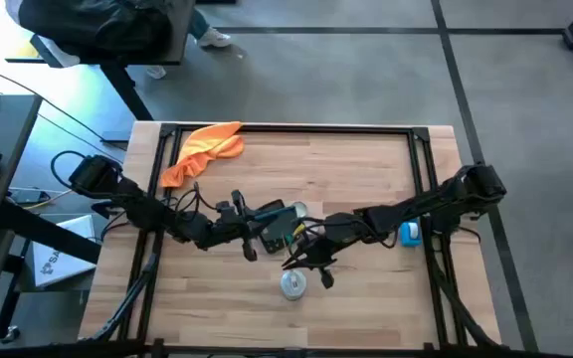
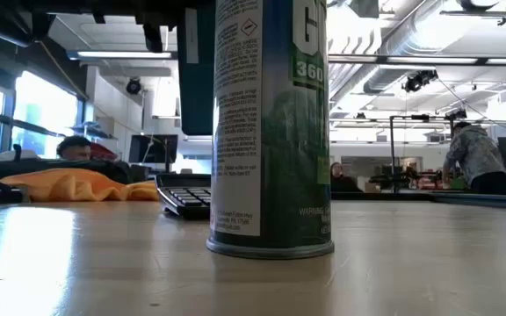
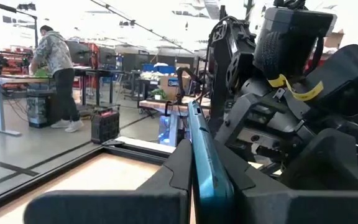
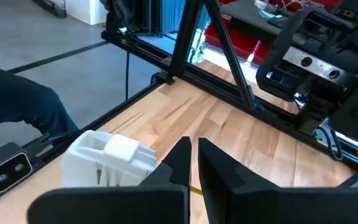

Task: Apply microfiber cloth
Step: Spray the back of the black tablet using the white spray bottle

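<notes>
A spray can (image 2: 269, 127) stands closest, mid-table near the front edge. The microfiber cloth (image 1: 203, 150) lies crumpled at the far left corner, well apart from my grippers. My left gripper (image 1: 252, 236) apparently pinches a thin teal item edgewise; my right gripper (image 1: 304, 261), beside the can, has fingers nearly together.

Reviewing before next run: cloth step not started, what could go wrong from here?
1. The left claw and right claw sit close together mid-table, so either could hit the other when moving.
2. The upright spray can stands right by the right claw and could be tipped.
3. The microfiber cloth lies at the far-left corner, and the left claw is clamped on a teal-edged item.
</notes>
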